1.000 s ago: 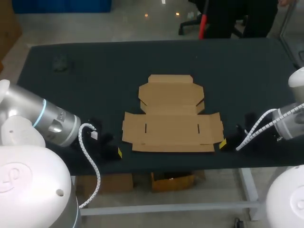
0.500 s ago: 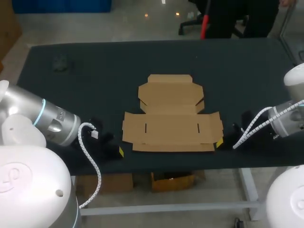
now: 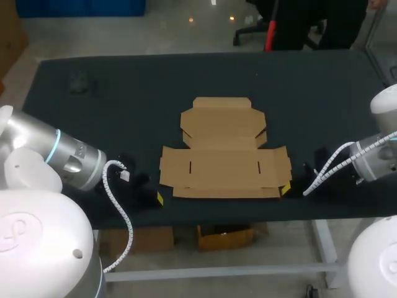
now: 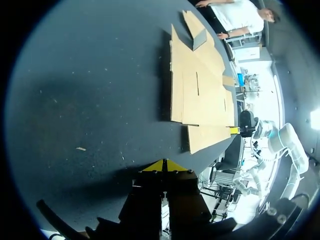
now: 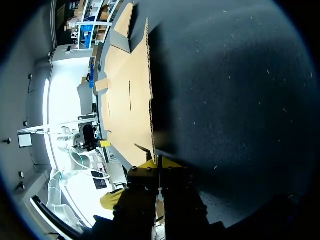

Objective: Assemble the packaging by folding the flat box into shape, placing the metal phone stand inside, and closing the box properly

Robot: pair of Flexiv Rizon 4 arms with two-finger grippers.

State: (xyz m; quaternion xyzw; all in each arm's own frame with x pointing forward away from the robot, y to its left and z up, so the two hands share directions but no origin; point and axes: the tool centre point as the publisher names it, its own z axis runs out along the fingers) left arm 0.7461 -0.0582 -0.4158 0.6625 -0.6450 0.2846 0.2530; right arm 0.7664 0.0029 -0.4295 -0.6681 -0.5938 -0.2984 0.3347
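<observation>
The flat brown cardboard box (image 3: 224, 149) lies unfolded in the middle of the black table (image 3: 322, 93). My left gripper (image 3: 159, 198) sits low near the front edge, just left of the box's front left corner, fingers shut on nothing. In the left wrist view the gripper (image 4: 163, 165) points along the table with the box (image 4: 200, 85) ahead of it. My right gripper (image 3: 286, 189) is shut and empty at the box's front right corner. In the right wrist view its tips (image 5: 159, 162) are right at the corner of the box (image 5: 127, 85). No metal phone stand can be clearly made out.
A small dark object (image 3: 79, 82), hard to identify, lies at the table's far left back. The table's front edge runs just below both grippers. Bare tabletop surrounds the box on its left, right and far sides.
My right gripper has slid a little to the left, up to the box's front right corner. My left gripper has crept slightly right toward the box. The box has not moved.
</observation>
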